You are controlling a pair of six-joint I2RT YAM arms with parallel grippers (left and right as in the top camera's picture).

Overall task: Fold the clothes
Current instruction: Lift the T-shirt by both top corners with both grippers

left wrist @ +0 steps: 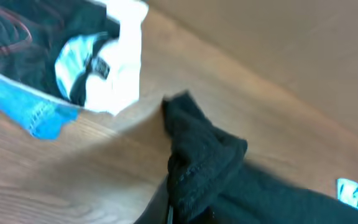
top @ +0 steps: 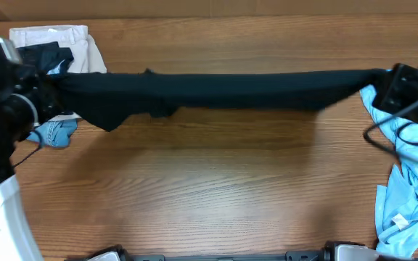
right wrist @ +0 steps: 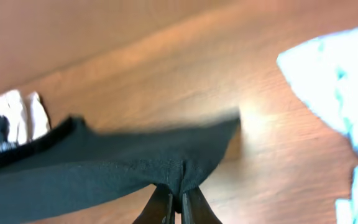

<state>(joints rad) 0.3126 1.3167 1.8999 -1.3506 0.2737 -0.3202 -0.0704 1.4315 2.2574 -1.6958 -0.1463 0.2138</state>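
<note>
Since the left hand (top: 51,90) and right hand (right wrist: 178,198) are both clenched on the clothes (top: 231,90) stretched between them, I'd lower both evenly so it lands flat on the bench (top: 209,181)

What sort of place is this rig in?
Probably a robotics lab bench for cloth folding: plain wooden table, left gripper and right gripper holding a black garment stretched between them, spare clothes at both ends.

free: near table (top: 209,196) half | obstacles: stretched clothes (top: 231,90), blue garment (top: 405,196) right
</note>
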